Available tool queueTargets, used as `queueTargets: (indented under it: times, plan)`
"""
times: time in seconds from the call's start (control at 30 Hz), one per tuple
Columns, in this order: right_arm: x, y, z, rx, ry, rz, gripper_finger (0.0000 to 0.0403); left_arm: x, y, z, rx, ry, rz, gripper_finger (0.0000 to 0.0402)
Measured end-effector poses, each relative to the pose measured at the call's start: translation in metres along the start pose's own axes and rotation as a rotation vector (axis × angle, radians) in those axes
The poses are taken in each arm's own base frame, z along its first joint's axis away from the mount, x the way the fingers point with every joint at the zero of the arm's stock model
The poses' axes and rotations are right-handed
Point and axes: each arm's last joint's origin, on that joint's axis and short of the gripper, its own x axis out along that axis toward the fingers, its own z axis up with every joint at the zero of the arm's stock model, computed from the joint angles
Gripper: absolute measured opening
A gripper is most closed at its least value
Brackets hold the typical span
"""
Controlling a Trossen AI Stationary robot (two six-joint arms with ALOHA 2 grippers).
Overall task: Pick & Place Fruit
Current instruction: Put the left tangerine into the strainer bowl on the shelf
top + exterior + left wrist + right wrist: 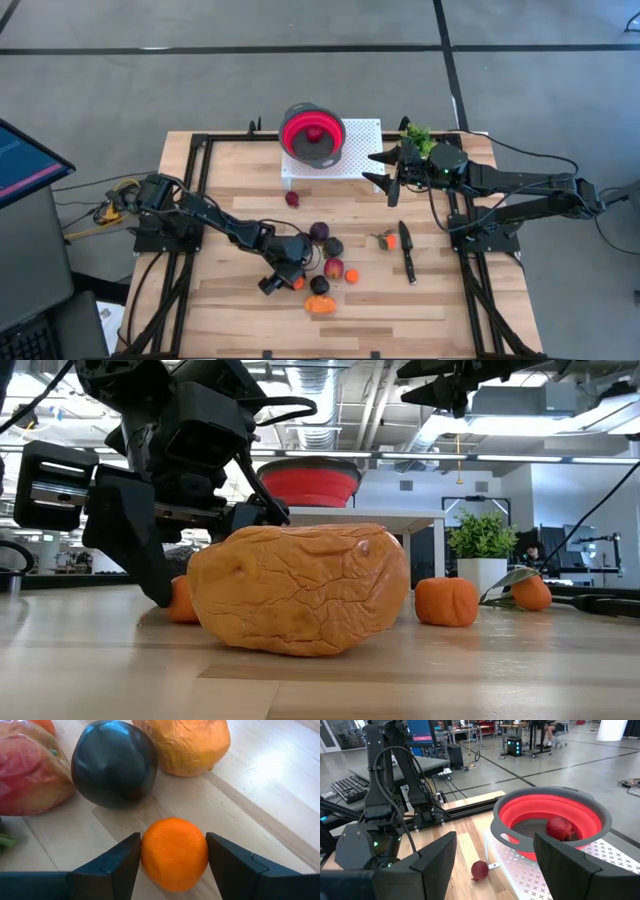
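Left pincer [172,857] low at frame bottom centre, fingers flanking a small orange [174,852], closed and clamped on it; the round fruit may squirt out if the squeeze is off-centre. Just beyond, a dark plum [114,762] and the large orange piece [182,742] crowd it, nudge risk. Farther, upper centre of high view, red bowl [312,135] holds one red fruit; right pincer [393,172] hovers released beside it.
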Motion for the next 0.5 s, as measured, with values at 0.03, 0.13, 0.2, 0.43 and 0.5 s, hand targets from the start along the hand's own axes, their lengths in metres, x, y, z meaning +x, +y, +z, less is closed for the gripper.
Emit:
queueTargets:
  times: [0.03,0.13,0.2,0.43,0.5]
  plan:
    - [0.000,0.000,0.000,0.000,0.000,0.000,0.0260,-0.002,0.000,0.000,-0.003,0.006,0.000,0.0214]
    - [0.000,0.000,0.000,0.000,0.000,0.000,0.0260,-0.011,0.000,0.002,-0.009,0.024,0.025,0.0214]
    - [0.000,0.000,0.000,0.000,-0.002,0.000,0.0260,-0.020,0.001,0.004,-0.019,0.040,0.062,0.0214]
    - [0.000,0.000,0.000,0.000,-0.003,0.000,0.0260,-0.077,0.024,0.022,-0.044,-0.061,0.349,0.0214]
    - [0.000,0.000,0.000,0.001,-0.003,0.000,0.0260,-0.100,0.032,0.026,-0.057,-0.117,0.451,0.0214]
